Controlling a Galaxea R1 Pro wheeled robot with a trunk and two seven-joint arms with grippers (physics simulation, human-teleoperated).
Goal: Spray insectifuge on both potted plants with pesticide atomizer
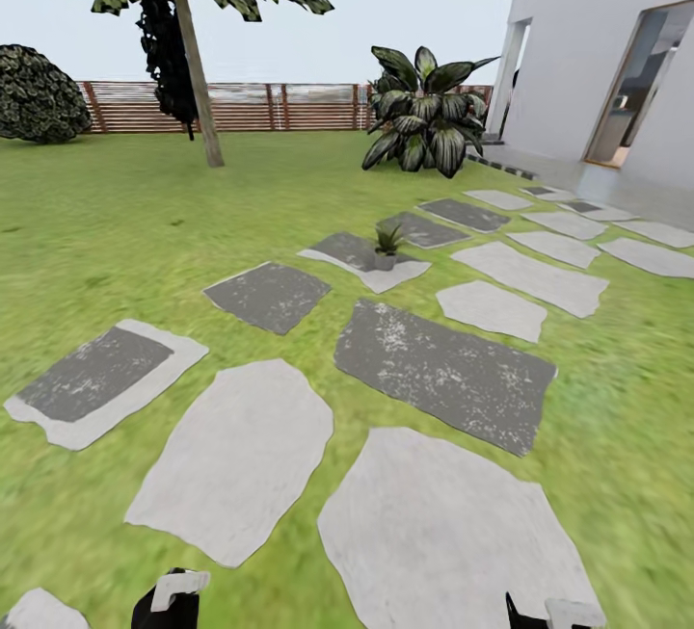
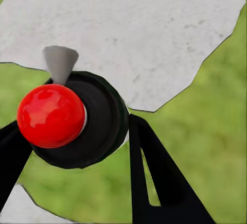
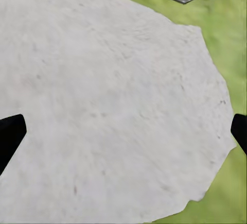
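With the left jaws (image 2: 77, 147) clamped on the bottle (image 2: 77, 121) and the right jaws (image 3: 123, 136) apart, drive toward the potted plant (image 1: 387, 246) at 12 o'clock, nozzle (image 2: 60, 62) forward.

Both tools cut off by edges

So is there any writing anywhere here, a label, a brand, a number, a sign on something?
None: no readable text in any view.
The atomizer held between the left gripper's fingers is seen top-on, red cap and grey nozzle; no label faces the camera.
The house wall, fence and stepping slabs carry no sign or number.
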